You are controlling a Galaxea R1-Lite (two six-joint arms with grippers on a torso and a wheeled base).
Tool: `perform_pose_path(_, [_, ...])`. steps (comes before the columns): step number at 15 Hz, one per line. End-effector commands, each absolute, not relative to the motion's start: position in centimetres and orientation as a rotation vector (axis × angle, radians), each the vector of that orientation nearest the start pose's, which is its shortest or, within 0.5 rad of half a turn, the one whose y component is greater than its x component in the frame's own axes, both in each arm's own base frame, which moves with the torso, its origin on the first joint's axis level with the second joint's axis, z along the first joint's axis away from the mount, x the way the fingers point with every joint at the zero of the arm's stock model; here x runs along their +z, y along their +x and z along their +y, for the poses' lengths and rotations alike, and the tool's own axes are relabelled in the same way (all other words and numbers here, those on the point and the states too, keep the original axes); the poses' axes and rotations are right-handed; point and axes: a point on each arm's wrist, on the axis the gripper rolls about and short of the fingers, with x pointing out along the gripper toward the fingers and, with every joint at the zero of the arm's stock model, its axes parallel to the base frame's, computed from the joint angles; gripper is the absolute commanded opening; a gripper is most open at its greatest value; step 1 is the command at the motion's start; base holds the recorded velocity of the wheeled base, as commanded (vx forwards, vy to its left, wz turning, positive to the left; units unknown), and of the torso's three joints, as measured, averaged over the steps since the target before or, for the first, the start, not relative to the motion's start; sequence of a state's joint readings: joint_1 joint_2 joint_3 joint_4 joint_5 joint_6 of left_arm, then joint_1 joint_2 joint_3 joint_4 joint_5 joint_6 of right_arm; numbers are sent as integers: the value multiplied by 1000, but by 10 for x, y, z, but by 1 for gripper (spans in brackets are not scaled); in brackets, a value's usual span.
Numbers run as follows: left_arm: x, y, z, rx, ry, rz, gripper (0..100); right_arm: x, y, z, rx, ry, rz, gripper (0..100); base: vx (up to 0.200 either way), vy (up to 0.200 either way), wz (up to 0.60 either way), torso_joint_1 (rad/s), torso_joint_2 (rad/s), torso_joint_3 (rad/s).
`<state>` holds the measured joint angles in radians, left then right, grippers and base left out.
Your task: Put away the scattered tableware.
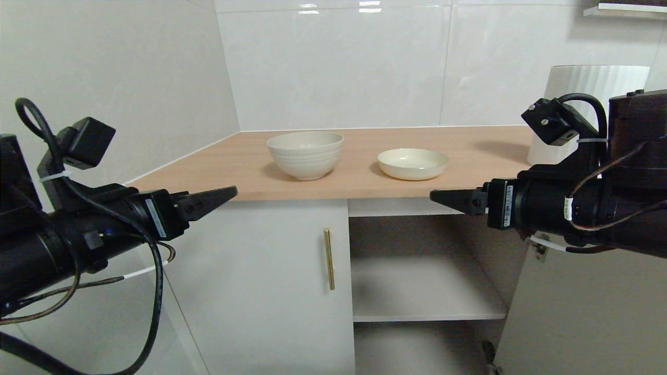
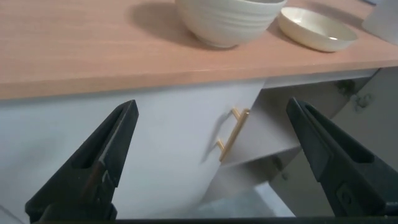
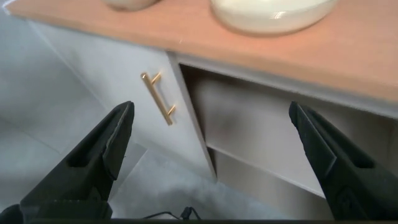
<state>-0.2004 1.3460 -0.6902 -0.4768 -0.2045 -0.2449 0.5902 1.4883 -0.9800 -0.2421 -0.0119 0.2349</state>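
A deep cream bowl [image 1: 306, 154] [image 2: 228, 20] with ribbed sides stands on the wooden countertop [image 1: 234, 166]. To its right lies a shallow cream dish [image 1: 412, 163] [image 2: 317, 28] [image 3: 272, 12]. My left gripper [image 1: 229, 192] [image 2: 211, 118] hangs in front of the counter's front edge, left of the bowl, fingers wide open and empty. At the same height, right of the dish, my right gripper [image 1: 435, 197] [image 3: 211, 118] is held off the edge, also open with nothing in it.
Below the counter a white cabinet door [image 1: 271, 281] with a brass handle [image 1: 329, 259] is closed. The compartment beside it stands open, showing a bare shelf [image 1: 422, 291]. A white ribbed container [image 1: 589, 88] stands at the counter's far right; tiled walls enclose the corner.
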Motion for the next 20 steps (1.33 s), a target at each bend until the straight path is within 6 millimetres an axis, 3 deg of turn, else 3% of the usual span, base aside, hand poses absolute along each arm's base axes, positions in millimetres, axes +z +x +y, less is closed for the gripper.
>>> perform_pose_path(1, [228, 215, -49, -379, -242, 248, 100, 250, 223, 146, 531, 146, 332, 100, 0, 0, 0, 56, -295, -251])
perform_pose_path(5, [226, 221, -50, -395, -243, 277, 100, 246, 229, 147, 521, 142, 346, 100, 0, 0, 0, 130, -411, -292])
perform_pose_path(12, [215, 258, -71, -433, -239, 342, 100, 234, 246, 149, 496, 142, 348, 100, 0, 0, 0, 184, -473, -281])
perform_pose_path(16, [218, 300, -81, -405, -240, 362, 100, 229, 268, 145, 505, 161, 335, 100, 0, 0, 0, 116, -281, -164])
perform_pose_path(20, [229, 302, -86, -317, -331, 524, 100, 239, 291, 154, 408, 184, 486, 100, 0, 0, 0, 9, -13, -10])
